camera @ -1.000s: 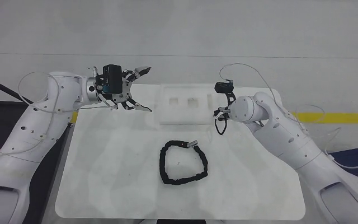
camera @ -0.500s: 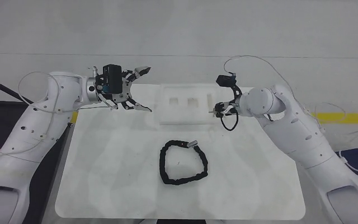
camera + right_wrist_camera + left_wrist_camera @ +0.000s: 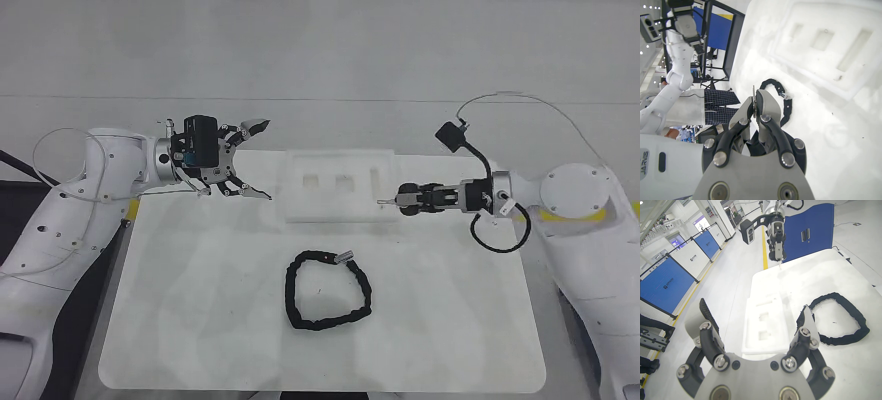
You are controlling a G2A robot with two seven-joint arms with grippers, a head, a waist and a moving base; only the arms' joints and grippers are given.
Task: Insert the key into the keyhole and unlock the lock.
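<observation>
Your work surface is a white table (image 3: 180, 300) in a bright hall, with blue partition panels (image 3: 666, 285) behind. Near its middle lies the black fabric-sleeved chain lock (image 3: 300, 318), curled into a closed loop. Its short silver cylinder end (image 3: 346, 257) is on the side nearer the white foam tray (image 3: 335, 212) with rectangular recesses.

Your right gripper (image 3: 402, 199) is clamped on the small flat metal key (image 3: 754, 100), its blade poking out past the pads. It hangs over the tray's edge, well apart from the lock. Your left gripper (image 3: 266, 160) is spread wide and empty above the table's far corner.

Expect the key to be light, stiff and slick, and likely to pivot between the pads if the tip meets the keyhole off-line. The chain looks limp and will probably slide or roll when pushed. Take hold of the rigid silver cylinder just behind the keyhole, not the soft sleeve, to brace it.
</observation>
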